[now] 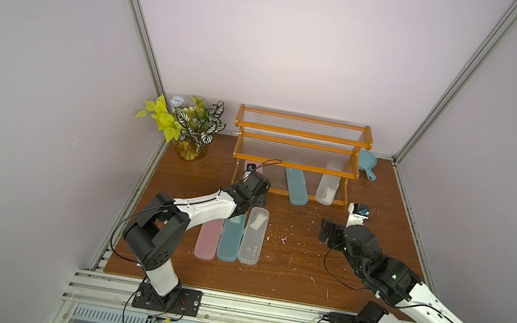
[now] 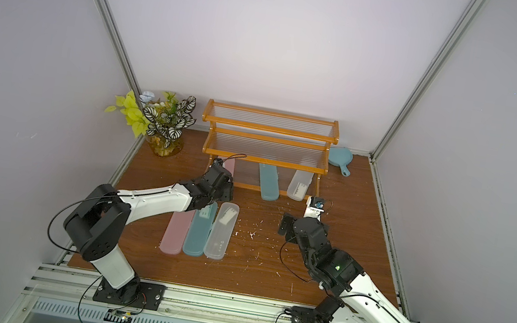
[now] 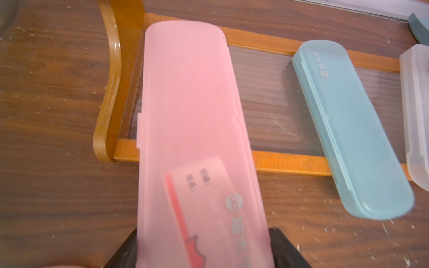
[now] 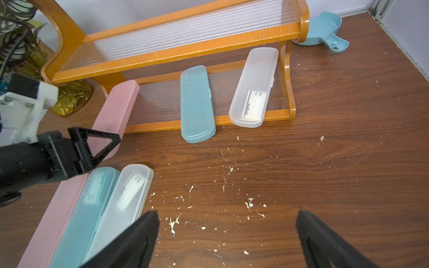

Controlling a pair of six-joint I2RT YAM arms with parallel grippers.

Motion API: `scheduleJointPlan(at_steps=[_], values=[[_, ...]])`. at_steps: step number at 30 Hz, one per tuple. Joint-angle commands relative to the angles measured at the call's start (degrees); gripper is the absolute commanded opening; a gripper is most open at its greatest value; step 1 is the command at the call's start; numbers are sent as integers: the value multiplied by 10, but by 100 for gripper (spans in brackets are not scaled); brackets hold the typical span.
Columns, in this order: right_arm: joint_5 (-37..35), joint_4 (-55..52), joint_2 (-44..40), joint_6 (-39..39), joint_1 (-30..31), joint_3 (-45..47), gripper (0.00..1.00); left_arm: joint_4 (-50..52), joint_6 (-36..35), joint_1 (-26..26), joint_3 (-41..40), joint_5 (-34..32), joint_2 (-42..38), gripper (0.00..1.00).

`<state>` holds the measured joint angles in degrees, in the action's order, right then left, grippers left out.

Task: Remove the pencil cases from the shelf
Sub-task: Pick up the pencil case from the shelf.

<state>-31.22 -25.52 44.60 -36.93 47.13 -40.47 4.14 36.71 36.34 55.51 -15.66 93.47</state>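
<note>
Over shelf point(image 3: 290, 166) edge, pink case point(image 3: 190, 104) front-to-back.

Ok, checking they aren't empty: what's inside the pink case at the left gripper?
Through the translucent pink case, a printed card with a red jagged edge shows near the left gripper. The far end looks empty; anything under the card is covered.

Orange-brown shelf point(image 1: 303, 134) is standing at the back of the counter point(image 1: 302, 274). On its bottom tier a teal case point(image 1: 296, 186) and frosted case point(image 1: 327, 190) are lying angled, poking over the front rail. A pink case point(image 3: 190, 116) is sticking out too, jaws of the left gripper point(image 3: 204, 232) pinching it. Out front, loose pink case point(image 1: 207, 242), loose teal case point(image 1: 230, 242) and loose frosted case point(image 1: 253, 238) are lying side by side.
</note>
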Motion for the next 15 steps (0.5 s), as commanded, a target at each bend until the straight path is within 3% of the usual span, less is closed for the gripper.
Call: scheduleJointPlan(at_steps=[1, 15], values=[[-14, 7, -7, -3, -2, -7, 99, 6, 17, 25, -23, 2, -34, 60], [-37, 14, 4, -3, -2, -15, 99, 32, 121, 157, -103, -50, -133, 59]])
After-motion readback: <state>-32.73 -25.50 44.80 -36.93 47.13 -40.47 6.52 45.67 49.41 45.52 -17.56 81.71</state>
